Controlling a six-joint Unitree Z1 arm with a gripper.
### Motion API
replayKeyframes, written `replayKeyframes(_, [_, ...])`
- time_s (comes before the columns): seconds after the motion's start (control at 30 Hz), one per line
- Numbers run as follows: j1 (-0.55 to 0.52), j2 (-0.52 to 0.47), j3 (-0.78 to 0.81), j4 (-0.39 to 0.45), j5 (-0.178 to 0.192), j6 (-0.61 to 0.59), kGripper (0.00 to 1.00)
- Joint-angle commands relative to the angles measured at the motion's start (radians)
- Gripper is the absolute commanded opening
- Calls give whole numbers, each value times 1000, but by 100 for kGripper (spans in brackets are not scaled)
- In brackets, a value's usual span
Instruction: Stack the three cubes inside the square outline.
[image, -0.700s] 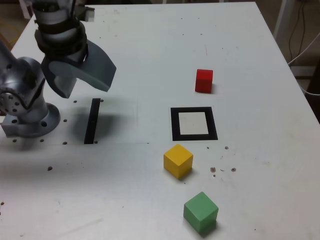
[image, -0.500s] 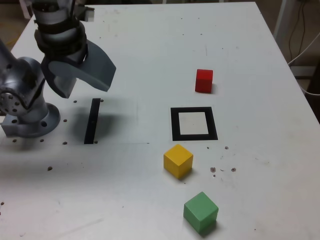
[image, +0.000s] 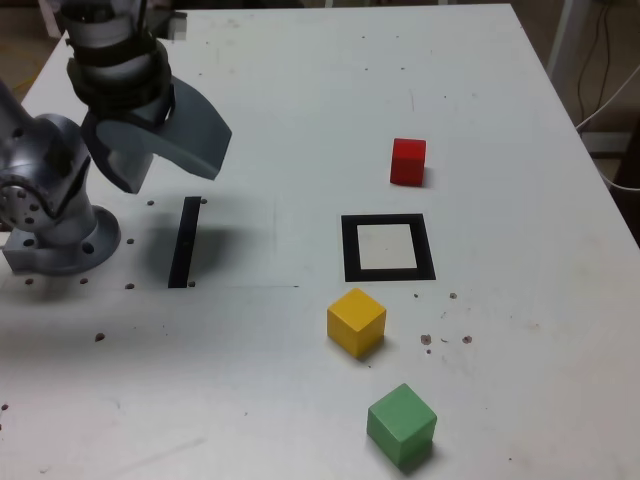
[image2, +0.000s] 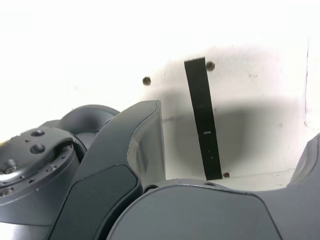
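A grey robot arm holds its claw (image: 160, 150) above the white desk (image: 300, 90), jaws spread wide and empty, near the arm's own base at the exterior view's left. It hangs over a narrow black strip (image: 185, 242), apparently a parking mark rather than part of the job. The three cubes lie scattered and unstacked, well apart from the claw: the red cube (image: 408, 161) beyond the square outline (image: 388, 248), the yellow cube (image: 356, 321) just beside the outline's near corner, the green cube (image: 401, 425) nearer the desk's front edge. The outline's white centre is bare, so stacking looks not yet begun; the wide jaws suit a first approach to a cube. No brand, label or legible writing shows on the arm, the cubes or the desk.
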Motion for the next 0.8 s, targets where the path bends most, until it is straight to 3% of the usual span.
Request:
replayKeyframes(0.0, [1, 0, -7, -3, 5, 1, 100])
replayKeyframes(0.2, [18, 11, -22, 26, -24, 0, 100])
replayKeyframes(0.43, [61, 0, -74, 28, -5, 4, 99])
replayKeyframes(0.77, [73, 49, -305, 88, -40, 31, 99])
